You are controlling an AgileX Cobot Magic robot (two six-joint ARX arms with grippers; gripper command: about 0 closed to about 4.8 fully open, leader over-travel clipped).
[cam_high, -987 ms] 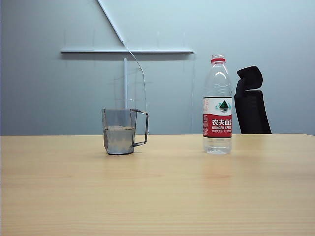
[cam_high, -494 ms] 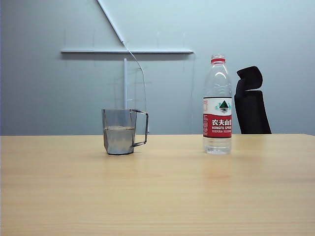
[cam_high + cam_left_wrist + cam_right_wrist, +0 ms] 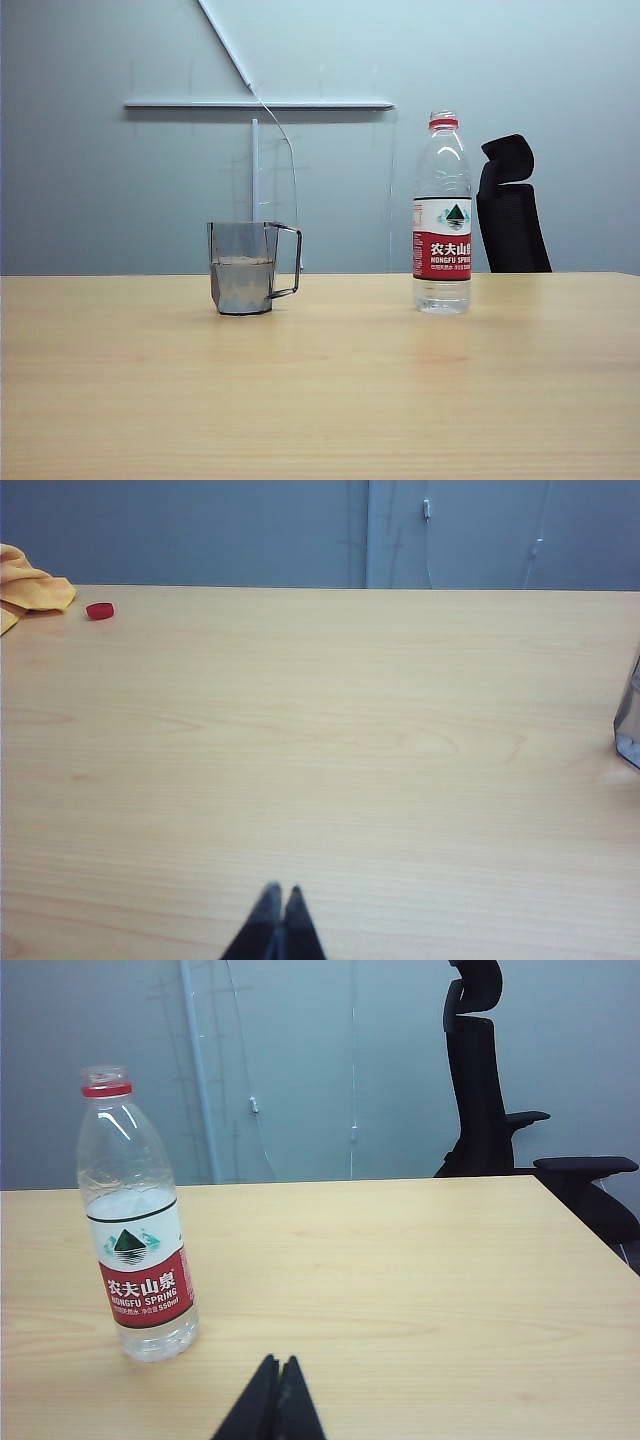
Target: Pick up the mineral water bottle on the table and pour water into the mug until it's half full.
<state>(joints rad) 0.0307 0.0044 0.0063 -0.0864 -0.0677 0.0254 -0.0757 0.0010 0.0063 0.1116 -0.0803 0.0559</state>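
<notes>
While the mineral water bottle [image 3: 442,213] stands upright and uncapped on the bench [image 3: 320,400], right of the mug [image 3: 243,267] and well apart from it, water [image 3: 241,284] fills the mug to about half. The left tool [image 3: 275,900] hovers over bare bench with fingers pressed together; the right tool [image 3: 278,1370], likewise pressed together and holding nothing, sits near the bottle. A red cap [image 3: 99,610] lies far left beside an orange cloth [image 3: 28,588].

No visible change; mineral water bottle [image 3: 442,212], mug [image 3: 244,267] same spots on table [image 3: 320,400].
</notes>
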